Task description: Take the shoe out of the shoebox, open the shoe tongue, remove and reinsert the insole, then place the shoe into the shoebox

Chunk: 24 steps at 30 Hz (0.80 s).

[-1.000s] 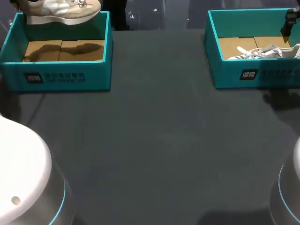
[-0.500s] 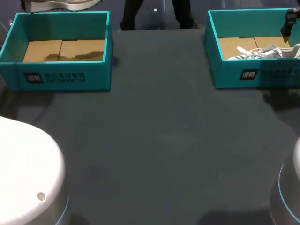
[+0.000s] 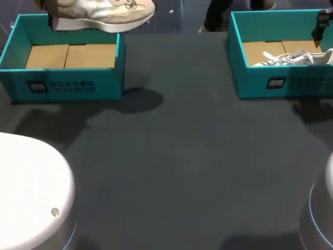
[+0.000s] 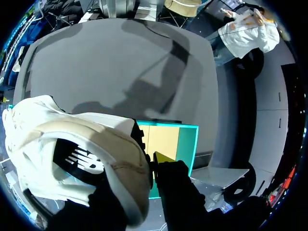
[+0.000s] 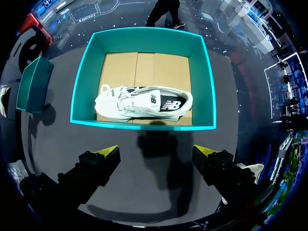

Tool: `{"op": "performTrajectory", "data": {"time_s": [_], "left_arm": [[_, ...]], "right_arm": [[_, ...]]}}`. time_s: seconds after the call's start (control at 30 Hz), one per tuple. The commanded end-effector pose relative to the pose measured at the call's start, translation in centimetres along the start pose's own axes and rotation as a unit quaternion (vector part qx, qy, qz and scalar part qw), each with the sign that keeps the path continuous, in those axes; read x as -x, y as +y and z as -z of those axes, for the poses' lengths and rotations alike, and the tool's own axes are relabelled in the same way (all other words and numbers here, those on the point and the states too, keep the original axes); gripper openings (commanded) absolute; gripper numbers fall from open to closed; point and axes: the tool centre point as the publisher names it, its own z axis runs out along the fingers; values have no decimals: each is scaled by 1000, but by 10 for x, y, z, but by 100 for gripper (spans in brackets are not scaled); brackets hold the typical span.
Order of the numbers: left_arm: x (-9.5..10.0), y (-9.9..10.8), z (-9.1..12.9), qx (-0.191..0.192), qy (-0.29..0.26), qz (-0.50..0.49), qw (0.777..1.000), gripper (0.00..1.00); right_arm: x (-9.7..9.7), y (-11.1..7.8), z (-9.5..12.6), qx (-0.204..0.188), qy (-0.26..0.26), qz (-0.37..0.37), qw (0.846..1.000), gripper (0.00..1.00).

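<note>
The left gripper [image 4: 147,161] clamps the beige shoe [image 3: 99,15] above the left shoebox [image 3: 67,86], at the far left corner of the table [image 3: 182,166]. The right gripper [image 5: 155,151], wide open and empty, faces the right shoebox [image 5: 89,72] holding a white shoe [image 5: 144,103]

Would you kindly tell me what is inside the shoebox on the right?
In the shoebox, a white shoe stands upright on the brown cardboard floor, along one long wall. The floor under the shoe is covered; nothing else shows.
</note>
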Motion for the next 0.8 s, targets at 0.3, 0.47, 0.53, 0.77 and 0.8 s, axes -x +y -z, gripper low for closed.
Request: {"op": "performTrajectory", "data": {"time_s": [0.3, 0.47, 0.53, 0.77, 0.8], "left_arm": [[40, -80, 8, 95, 12, -18, 995, 0], [40, -80, 8, 95, 12, -18, 995, 0], [40, -80, 8, 95, 12, -18, 995, 0], [54, -104, 7, 88, -5, -28, 996, 0], [61, -114, 5, 94, -6, -33, 995, 0]], "right_arm": [[0, -1, 0, 1, 0, 0, 1000, 100], [0, -1, 0, 1, 0, 0, 1000, 100], [0, -1, 0, 1, 0, 0, 1000, 100], [0, -1, 0, 1, 0, 0, 1000, 100], [0, -1, 0, 1, 0, 0, 1000, 100]]}}
